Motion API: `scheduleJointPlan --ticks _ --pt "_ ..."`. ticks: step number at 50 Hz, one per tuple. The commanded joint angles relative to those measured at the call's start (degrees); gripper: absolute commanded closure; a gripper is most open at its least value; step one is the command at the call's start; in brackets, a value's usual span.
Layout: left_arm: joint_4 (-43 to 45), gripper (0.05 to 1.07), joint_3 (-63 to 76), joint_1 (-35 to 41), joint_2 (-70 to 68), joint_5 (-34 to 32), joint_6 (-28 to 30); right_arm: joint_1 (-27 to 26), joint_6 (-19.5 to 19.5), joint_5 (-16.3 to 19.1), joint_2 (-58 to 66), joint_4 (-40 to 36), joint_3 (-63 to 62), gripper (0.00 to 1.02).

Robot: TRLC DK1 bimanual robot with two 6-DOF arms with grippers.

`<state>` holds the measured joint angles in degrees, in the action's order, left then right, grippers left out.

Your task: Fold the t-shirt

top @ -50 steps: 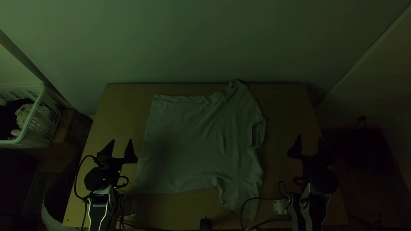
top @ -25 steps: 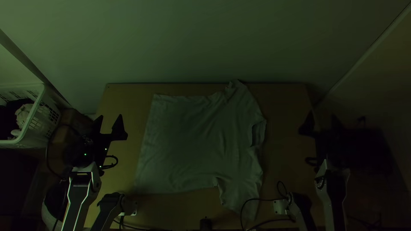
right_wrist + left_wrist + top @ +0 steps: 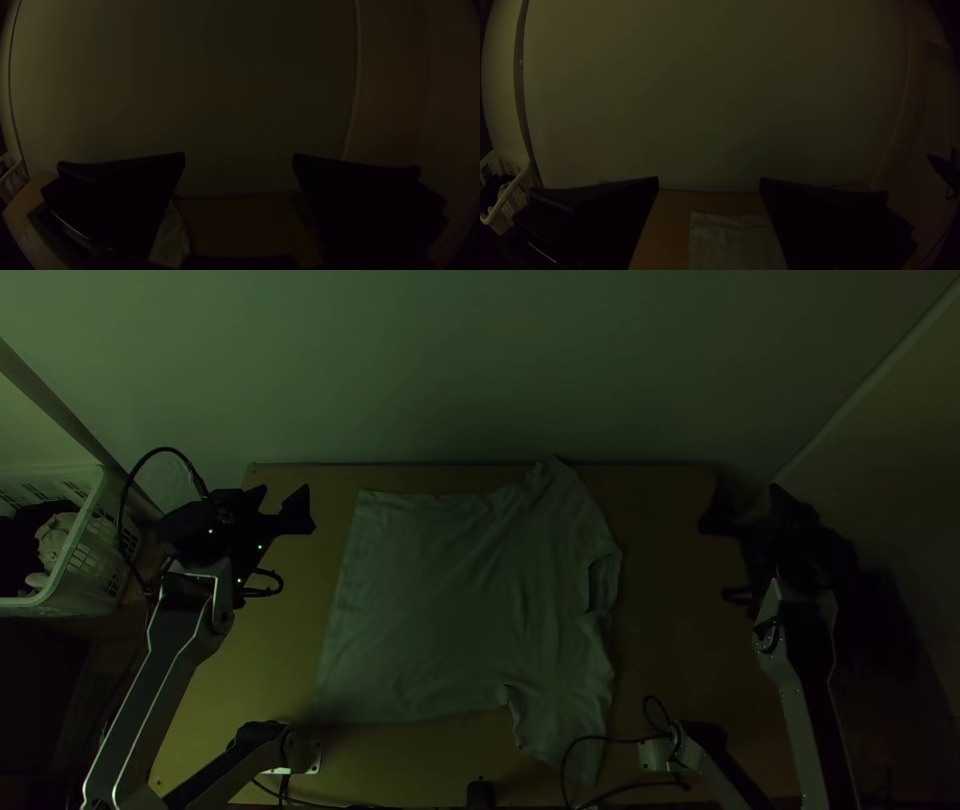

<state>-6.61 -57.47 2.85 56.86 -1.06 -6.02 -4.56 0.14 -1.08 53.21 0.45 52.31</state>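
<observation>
Top view: pale short-sleeved cotton-like t-shirt [image 3: 455,600] spread unfolded across the middle of the light wooden table [image 3: 665,530], hem towards the left arm, neck opening towards the right, sleeves to far and near edges, lightly creased; black two-fingered left gripper [image 3: 281,490] and matching right gripper [image 3: 746,502] at either side, apart from it. Left wrist view: fingers spread, nothing pinched, hem corner seen between. Right wrist view: fingers likewise parted, empty, strip of cloth beyond.
</observation>
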Motion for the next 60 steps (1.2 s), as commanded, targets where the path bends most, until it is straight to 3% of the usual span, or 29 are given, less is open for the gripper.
scheduleJointPlan --ticks 1,13,30,52,60 --pt "-1.1 0.1 -5.0 0.5 3.7 -0.7 -0.1 1.6 -0.1 -0.1 3.8 -1.3 3.9 0.04" --pt "-6.5 0.1 -11.8 0.4 12.0 -8.5 0.0 5.4 0.7 -0.1 11.0 -7.0 11.5 0.04" --pt "-11.1 0.1 -23.1 0.6 26.7 -8.6 -0.3 8.9 2.5 -0.1 23.4 -14.2 21.0 0.04" --pt "-17.8 0.11 -34.4 0.0 46.5 -9.6 0.6 9.0 8.5 -0.1 34.5 -14.2 27.4 0.04" --pt "-20.8 0.11 -38.5 0.2 52.7 -9.0 2.1 9.0 10.9 0.0 38.9 -18.8 32.4 0.04"
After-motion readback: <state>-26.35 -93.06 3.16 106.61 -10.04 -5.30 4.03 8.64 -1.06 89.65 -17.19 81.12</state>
